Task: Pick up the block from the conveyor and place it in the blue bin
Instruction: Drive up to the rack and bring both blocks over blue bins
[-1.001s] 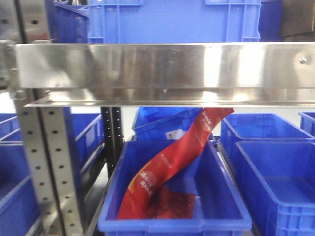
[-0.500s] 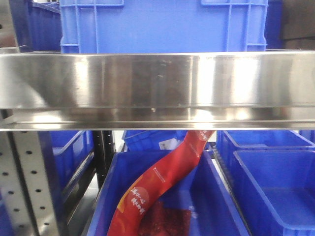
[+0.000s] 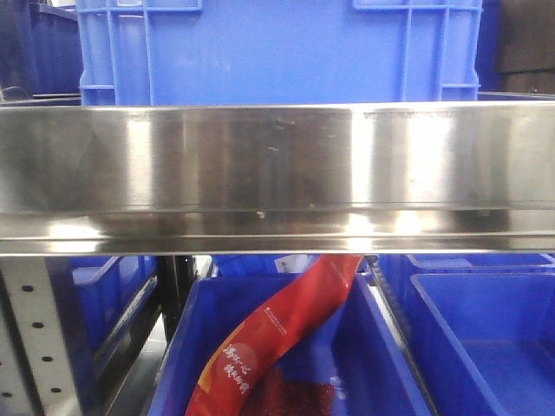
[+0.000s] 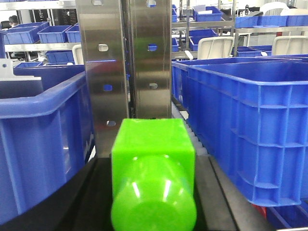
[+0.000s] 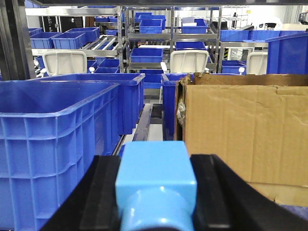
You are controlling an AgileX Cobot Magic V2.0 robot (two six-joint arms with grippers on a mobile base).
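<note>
Two blocks gripped, one per hand. Left hand (image 4: 153, 166) closed on green block (image 4: 153, 144): long axis straight away from the wrist camera, square end toward a perforated steel upright (image 4: 125, 62), rounded end nearest. Right hand (image 5: 155, 180) clamped on light blue block (image 5: 155, 166), black fingers (image 5: 91, 192) tight against its sides, same orientation, between a blue bin (image 5: 53, 139) and cardboard box (image 5: 245, 130).

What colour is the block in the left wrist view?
Bright lime-green plastic block; left wrist view shows it best.

Brushed, mirror-bright stainless-steel rail (image 3: 277, 173); smooth blue moulded-plastic crate (image 3: 277, 48); glossy red film pouch (image 3: 277, 334). The lime-green plastic block (image 4: 153, 163) shines glossy; the light-blue plastic block (image 5: 155, 178) looks matt; brown cardboard box (image 5: 245, 134), dull.
</note>
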